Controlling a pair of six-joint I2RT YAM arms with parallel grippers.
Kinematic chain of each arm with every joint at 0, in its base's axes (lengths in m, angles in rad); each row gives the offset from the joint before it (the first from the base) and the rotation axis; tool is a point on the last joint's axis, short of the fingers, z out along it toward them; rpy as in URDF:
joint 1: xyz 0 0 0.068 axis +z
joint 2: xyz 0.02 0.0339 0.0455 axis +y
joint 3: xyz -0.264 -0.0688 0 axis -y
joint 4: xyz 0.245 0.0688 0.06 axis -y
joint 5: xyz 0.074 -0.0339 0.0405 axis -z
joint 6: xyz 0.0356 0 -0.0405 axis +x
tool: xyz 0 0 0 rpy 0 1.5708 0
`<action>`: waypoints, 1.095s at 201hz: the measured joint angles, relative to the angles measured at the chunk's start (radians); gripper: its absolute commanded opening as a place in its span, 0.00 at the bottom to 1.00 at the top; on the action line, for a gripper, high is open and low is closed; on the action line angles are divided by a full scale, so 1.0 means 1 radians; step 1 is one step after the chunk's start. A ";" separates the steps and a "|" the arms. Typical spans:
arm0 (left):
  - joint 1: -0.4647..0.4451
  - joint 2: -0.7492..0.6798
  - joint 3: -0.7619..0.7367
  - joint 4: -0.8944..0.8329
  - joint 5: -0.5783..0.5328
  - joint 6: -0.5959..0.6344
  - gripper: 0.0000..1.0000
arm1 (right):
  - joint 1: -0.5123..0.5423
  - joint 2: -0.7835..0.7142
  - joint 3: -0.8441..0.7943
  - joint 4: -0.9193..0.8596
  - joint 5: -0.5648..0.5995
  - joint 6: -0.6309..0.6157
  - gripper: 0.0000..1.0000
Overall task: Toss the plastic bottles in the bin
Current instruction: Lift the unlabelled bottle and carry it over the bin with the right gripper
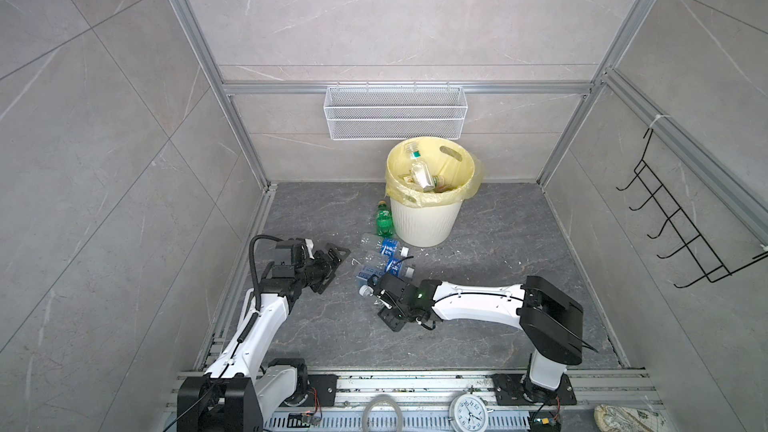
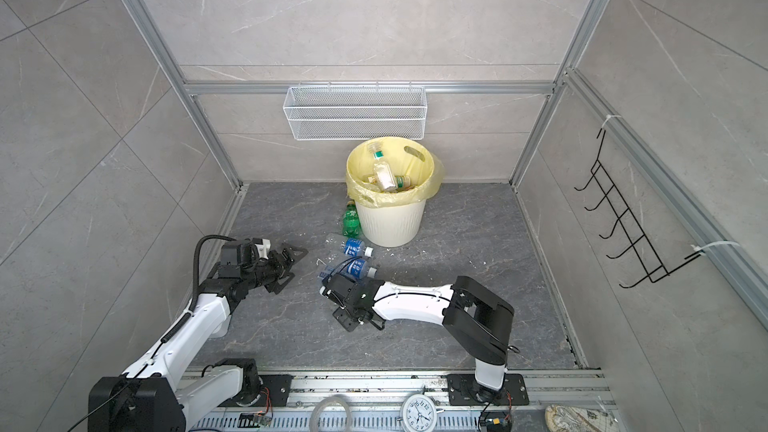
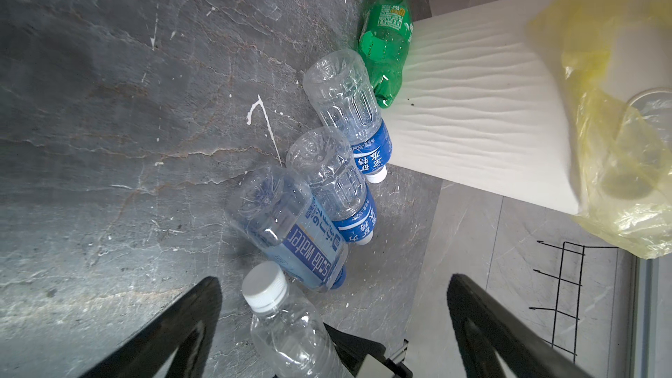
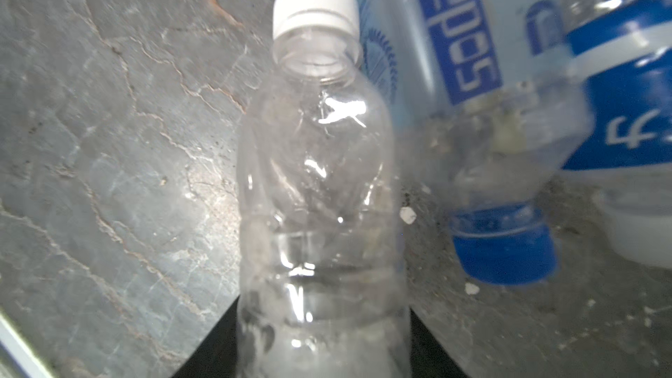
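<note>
Bottles (image 1: 384, 263) crowd clear bottle (image 4: 316, 176) in right pincer (image 1: 380, 301) — bin (image 1: 419, 222) beyond.

Open floor (image 1: 540, 251) lies right of the bin (image 1: 419, 222) and along the front. On the bin's left a green bottle (image 1: 384, 220) touches its wall. Three clear bottles (image 1: 388, 266) lie in a row from there toward the right gripper (image 4: 322, 309), which reaches across the middle, jaws closed round a fourth bottle (image 4: 316, 158). A mesh basket (image 1: 395, 118) hangs on the back wall just above the bin's far rim.
</note>
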 measured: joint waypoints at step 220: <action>-0.025 0.033 0.464 -0.002 0.109 0.041 1.00 | -0.248 -0.005 0.913 -0.332 0.254 -0.071 0.55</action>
